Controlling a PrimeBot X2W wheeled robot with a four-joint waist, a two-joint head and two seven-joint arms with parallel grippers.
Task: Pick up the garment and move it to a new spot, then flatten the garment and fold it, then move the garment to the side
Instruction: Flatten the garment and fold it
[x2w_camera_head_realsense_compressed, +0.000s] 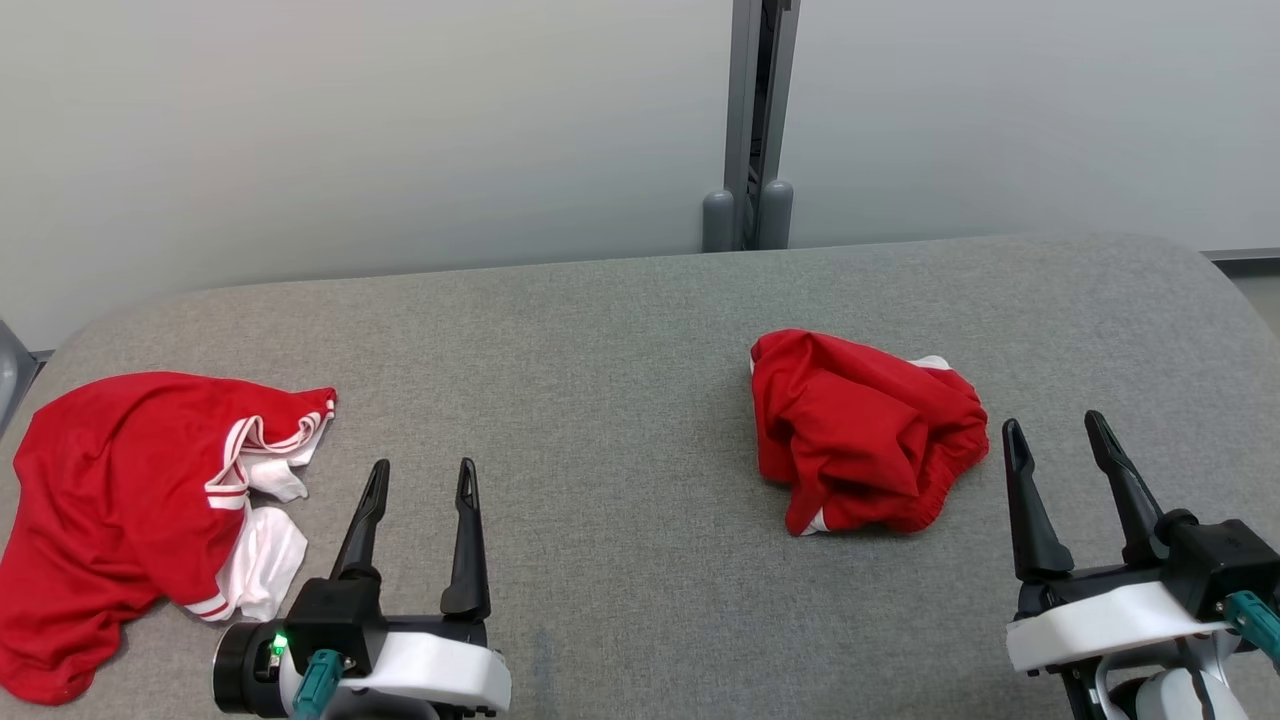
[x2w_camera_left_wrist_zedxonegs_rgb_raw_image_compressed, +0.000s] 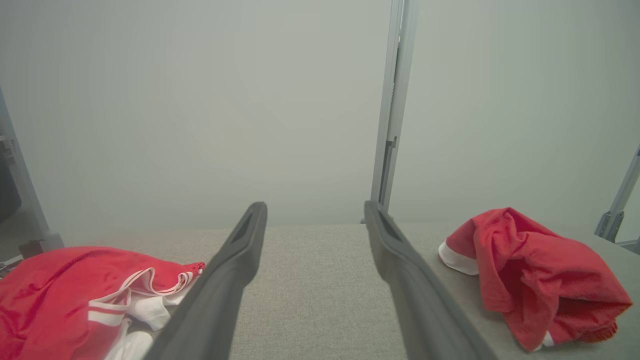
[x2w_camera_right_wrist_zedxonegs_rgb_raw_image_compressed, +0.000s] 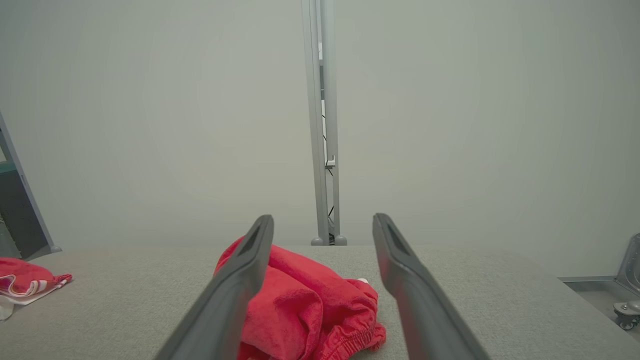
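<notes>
Crumpled red garment, heaped right of centre on grey fabric-covered table, with slivers of white trim at far edge and near corner, gathered elastic hem along near side. Lay just ahead and to the left of right gripper, near its fingertips but apart from them. From right wrist camera, appeared low between the two dark fingers, partly hidden behind one, nothing pinched. Right gripper held its fingers spread wide, empty, hovering over table's near right edge. Left gripper likewise spread wide and empty at lower left, well apart from the heap; from left wrist camera, heap sat off to the right, outside the fingers. Second red garment with white striped trim sprawled at table's far left edge, just beside left gripper, not touched. Pale wall panels stood behind table, joined by upright grey post.
</notes>
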